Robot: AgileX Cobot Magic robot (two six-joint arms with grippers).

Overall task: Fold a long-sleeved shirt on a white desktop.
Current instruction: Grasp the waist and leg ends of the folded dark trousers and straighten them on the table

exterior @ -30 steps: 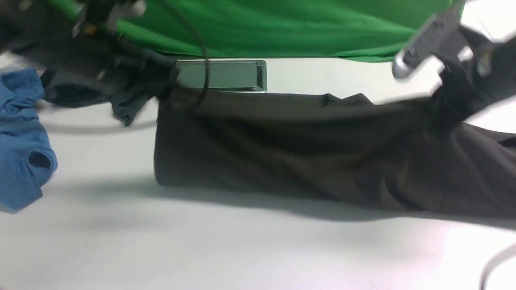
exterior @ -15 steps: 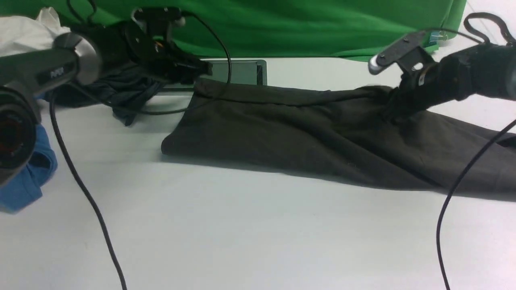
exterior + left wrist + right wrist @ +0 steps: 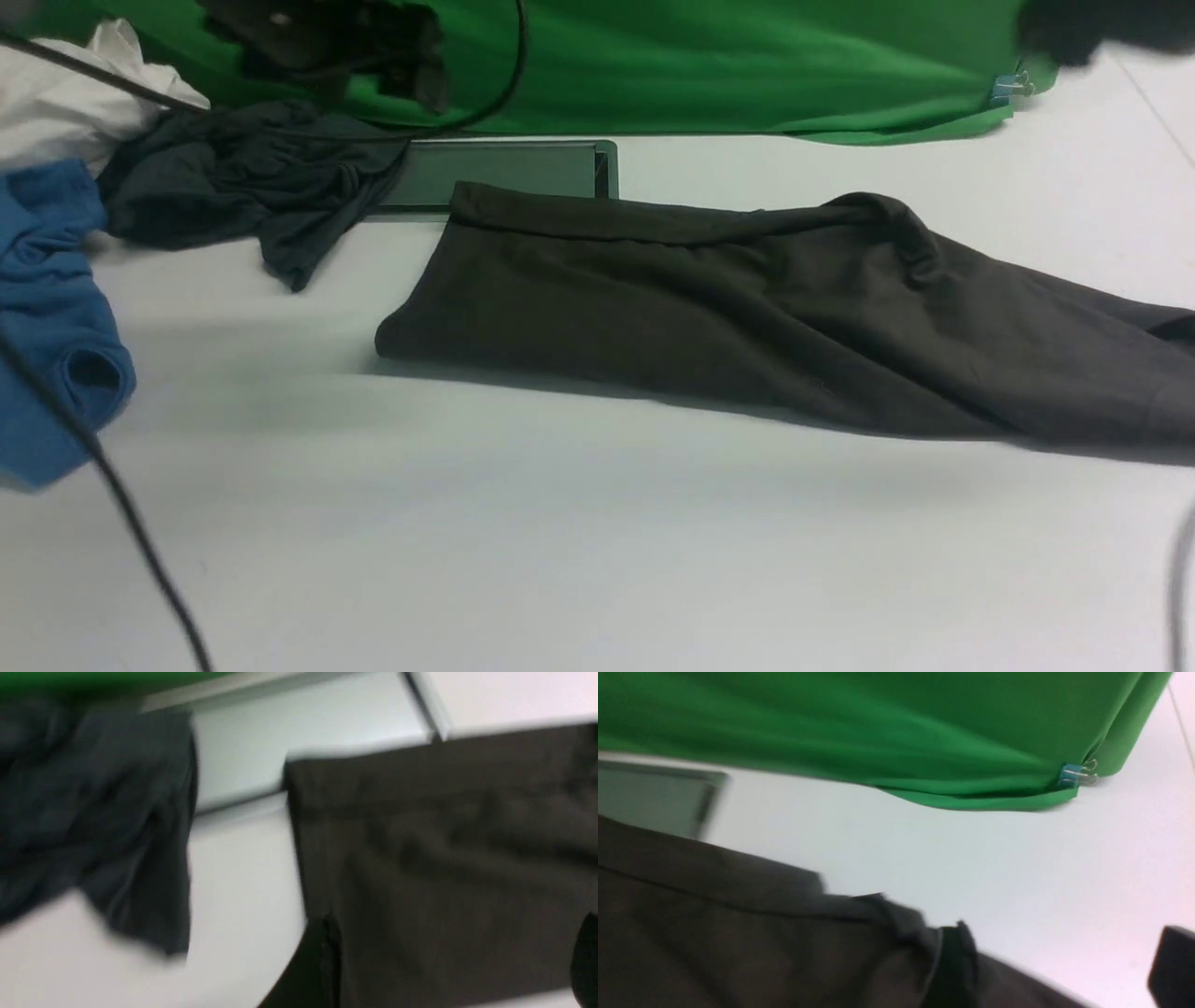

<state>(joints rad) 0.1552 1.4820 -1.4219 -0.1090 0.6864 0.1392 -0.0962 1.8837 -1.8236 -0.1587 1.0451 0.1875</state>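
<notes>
A: Where did the long-sleeved shirt (image 3: 747, 308) lie?
B: Flat on the white worktop (image 3: 560, 541), with its long axis running left to right. Its left end was a squared fold whose far corner reached the grey hatch (image 3: 504, 173). Its right end passed out of the front view.
A: And the hands?
B: The left hand (image 3: 453, 956) hung over that left end, fingers spread wide, gripping nothing. The right hand (image 3: 1064, 970), likewise spread and empty, hung near the shirt's far edge
</notes>
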